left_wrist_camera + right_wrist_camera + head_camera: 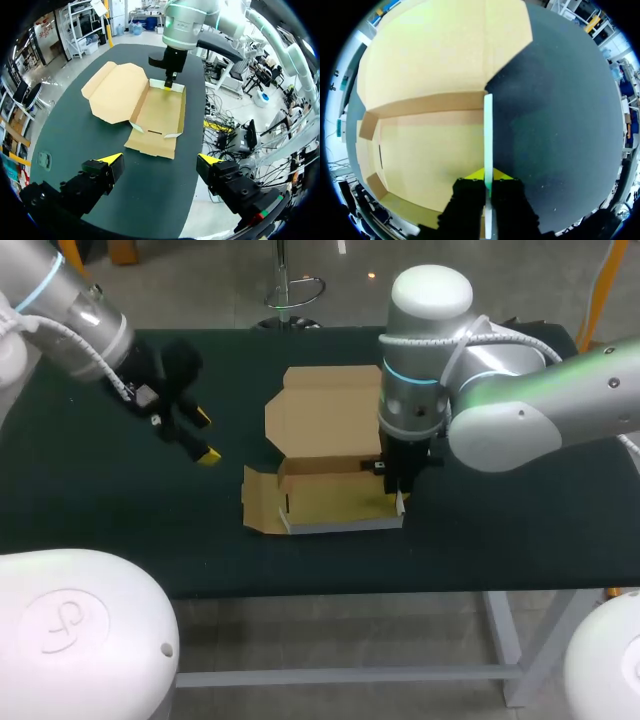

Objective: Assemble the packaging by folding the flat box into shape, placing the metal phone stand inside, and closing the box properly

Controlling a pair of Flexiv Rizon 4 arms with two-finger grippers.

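Note:
The brown cardboard box (pixel 335 502) lies in the middle of the dark table with its tray half formed. Its lid (pixel 325 420) is flat on the far side and its left end flap (pixel 258 500) is splayed out. My right gripper (pixel 398 502) points down at the tray's right end, shut on the upright side wall (pixel 488 130), which stands thin between its yellow tips (pixel 487 175). My left gripper (pixel 205 437) hangs open above the table, left of the box and apart from it. From the left wrist, the box (pixel 155 110) lies ahead of the open left gripper (pixel 160 162). The phone stand shows on the table at the left of the left wrist view.
The dark green table (pixel 120 520) runs wide on both sides of the box. Its front edge (pixel 400 590) is a short way in front of the tray. My right arm's large elbow (pixel 520 400) hangs over the table's right part.

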